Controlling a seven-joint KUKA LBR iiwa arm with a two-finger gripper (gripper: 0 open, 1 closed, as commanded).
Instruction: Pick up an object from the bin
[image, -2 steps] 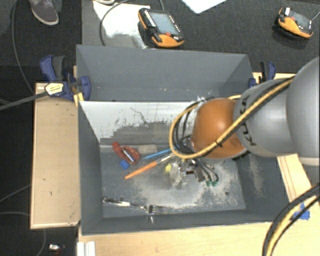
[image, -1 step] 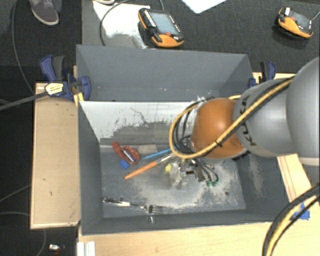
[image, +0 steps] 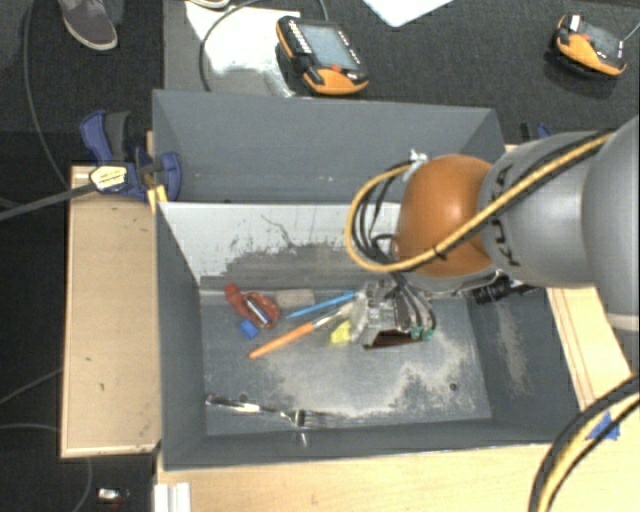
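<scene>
gripper (image: 385, 322) low beside small yellow piece (image: 343, 334) (open or closed, cannot tell), orange pencil (image: 295, 338) nearby.

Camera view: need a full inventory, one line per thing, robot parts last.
bin: 1, grey metal, middle of the view
red tool: 1, red with a blue bit, left rear of the bin floor
tan block: 1, tan, at the foot of the rear wall
blue stick: 1, blue, slanting between the red tool and the gripper
orange stick: 1, orange, just in front of the blue stick
yellow piece: 1, yellow, small, next to the gripper
metal tool: 1, silvery, thin, front left of the floor
handheld devices: 2, orange and black, outside the bin beyond its far wall; second one at top right
arm: 1, grey with orange cover and cables, entering from the right
gripper: 1, low over the floor's middle
</scene>
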